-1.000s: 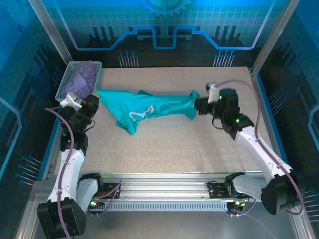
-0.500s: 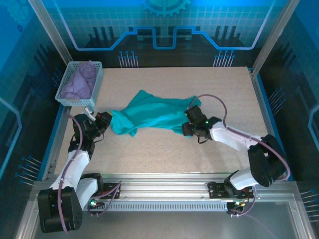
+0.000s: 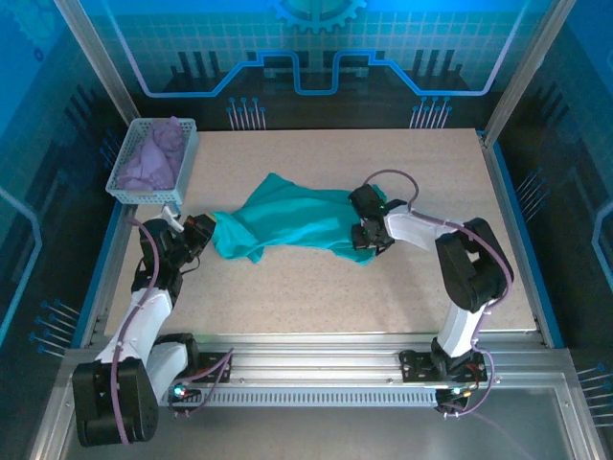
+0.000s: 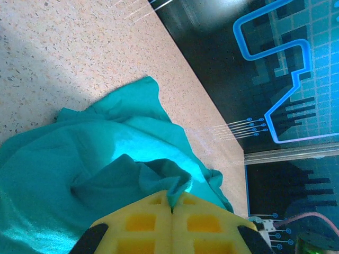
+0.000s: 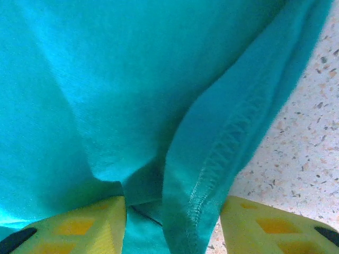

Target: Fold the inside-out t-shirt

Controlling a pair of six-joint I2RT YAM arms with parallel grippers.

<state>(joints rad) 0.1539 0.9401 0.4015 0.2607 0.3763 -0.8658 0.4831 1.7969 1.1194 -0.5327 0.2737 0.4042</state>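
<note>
Teal inside-out t-shirt (image 3: 292, 218), exposed hem stitching (image 5: 212, 169)

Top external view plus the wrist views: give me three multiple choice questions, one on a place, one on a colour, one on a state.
1. Where is the lavender cloth?
A) in the basket
B) at the near edge
C) hanging on the back wall

2. What colour are the finger pads?
A) red
B) yellow
C) white

3. How is the left gripper?
A) wide open
B) holding the basket
C) shut on the t-shirt

Answers:
1 A, it lies bunched in the basket at the table's far left corner.
2 B, both wrist views show yellow pads.
3 C, its pads meet with teal fabric pinched between them.
</note>
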